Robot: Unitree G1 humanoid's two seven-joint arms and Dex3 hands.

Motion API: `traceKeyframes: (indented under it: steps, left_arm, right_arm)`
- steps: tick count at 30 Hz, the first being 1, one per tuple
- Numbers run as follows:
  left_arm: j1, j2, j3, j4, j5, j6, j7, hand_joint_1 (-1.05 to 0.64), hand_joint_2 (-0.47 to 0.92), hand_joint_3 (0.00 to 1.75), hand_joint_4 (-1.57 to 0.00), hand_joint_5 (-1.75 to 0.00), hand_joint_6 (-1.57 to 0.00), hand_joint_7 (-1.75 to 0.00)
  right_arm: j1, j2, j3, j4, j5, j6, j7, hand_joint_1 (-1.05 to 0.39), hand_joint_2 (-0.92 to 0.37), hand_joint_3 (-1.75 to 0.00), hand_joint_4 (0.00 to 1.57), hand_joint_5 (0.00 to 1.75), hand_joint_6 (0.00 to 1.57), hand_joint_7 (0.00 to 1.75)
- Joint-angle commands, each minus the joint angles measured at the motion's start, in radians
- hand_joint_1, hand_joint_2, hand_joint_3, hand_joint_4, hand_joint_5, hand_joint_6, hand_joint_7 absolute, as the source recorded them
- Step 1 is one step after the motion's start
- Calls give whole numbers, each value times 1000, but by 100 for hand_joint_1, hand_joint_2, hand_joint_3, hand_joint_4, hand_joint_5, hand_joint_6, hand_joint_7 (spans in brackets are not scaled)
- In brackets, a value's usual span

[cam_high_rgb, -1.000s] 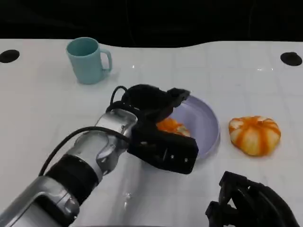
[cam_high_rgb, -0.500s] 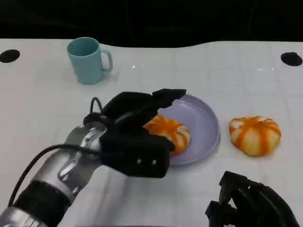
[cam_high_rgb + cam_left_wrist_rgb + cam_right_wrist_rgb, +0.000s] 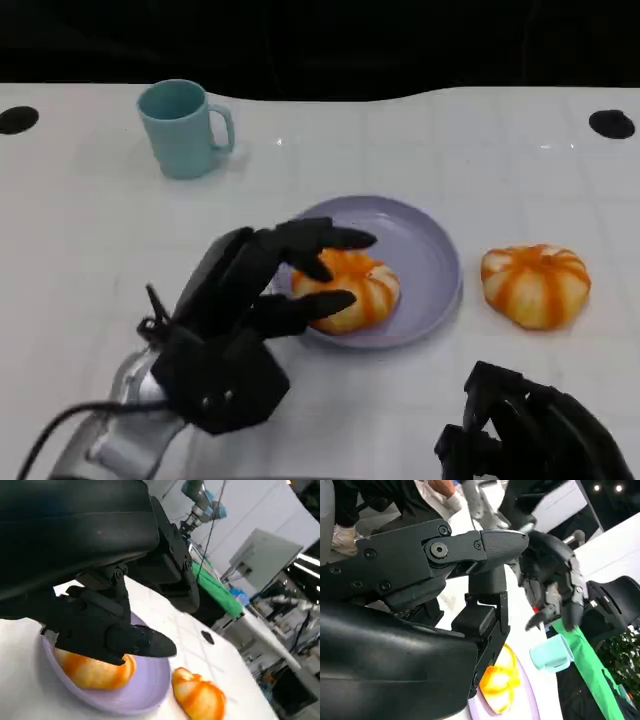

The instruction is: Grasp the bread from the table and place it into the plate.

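White table (image 3: 90, 240), seen from its near side. A lilac plate (image 3: 425, 245) sits about mid-table, a little toward the near edge. One orange-striped bread (image 3: 350, 290) lies in the plate, on its near left part; the left wrist view shows it resting on the plate floor against the rim.

The left hand (image 3: 245, 320) hangs over the table just left of the plate, fingers spread and reaching over the plate's left rim. Its fingertips (image 3: 335, 300) are above and just beside the bread; it grips nothing. Whether a fingertip grazes the bread, I cannot tell. The silver forearm runs off the near left corner.

A second bread (image 3: 536, 285) lies on the table right of the plate, close to the rim but apart from it.

The right hand (image 3: 520, 430) is held still above the table at the near right edge, fingers curled in, nothing in them.

A teal mug (image 3: 182, 128) stands upright toward the far left, handle to the right, well apart from the plate. Two dark round marks (image 3: 612, 123) sit at the far left and far right of the table.
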Motion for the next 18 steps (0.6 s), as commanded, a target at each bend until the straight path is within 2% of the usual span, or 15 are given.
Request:
traceKeyframes:
  steps: [1,3,5,6,7,9,13,15,18]
  left_arm:
    - [95,3,37,-75,-75,-52,-29,-22,31,116,-72,-150,-72,-95]
    - [136,2,45,-104,-114,-68,-55,-24,36,110,-76,-134,-70,-98]
    - [176,3,53,-137,-149,-69,-84,-26,44,98,-78,-126,-67,-99]
    - [198,5,56,-159,-173,-56,-106,-28,49,91,-79,-133,-66,-100]
    - [219,6,58,-183,-197,-42,-128,-30,54,83,-77,-153,-65,-101]
    - [265,8,62,-233,-269,2,-187,-33,63,69,-76,-170,-65,-102]
    - [334,16,73,-316,-360,88,-271,-37,76,48,-72,-174,-65,-101]
    - [376,17,78,-363,-395,144,-302,-44,87,29,-64,-175,-63,-109]
    - [427,9,83,-421,-411,206,-315,-51,92,21,-63,-175,-60,-124]
  right_arm:
    - [5,-13,-9,-16,7,7,-7,-73,-92,-22,89,162,78,144]
    - [5,-12,-8,-16,6,4,-8,-73,-92,-22,89,162,78,144]
    - [4,-12,-7,-12,4,-1,-4,-74,-92,-22,89,162,78,144]
    - [3,-12,-7,-10,4,-3,-3,-74,-92,-22,89,162,78,144]
    - [2,-12,-6,-9,3,-3,-3,-74,-92,-22,89,162,77,144]
    - [2,-12,-7,-7,5,-1,-2,-74,-92,-22,89,162,77,144]
    - [1,-14,-7,-9,6,3,-3,-74,-92,-21,89,161,77,144]
    - [1,-14,-6,-10,3,0,-4,-74,-92,-21,89,161,77,144]
    - [1,-14,-6,-11,1,-2,-6,-74,-92,-22,90,161,78,144]
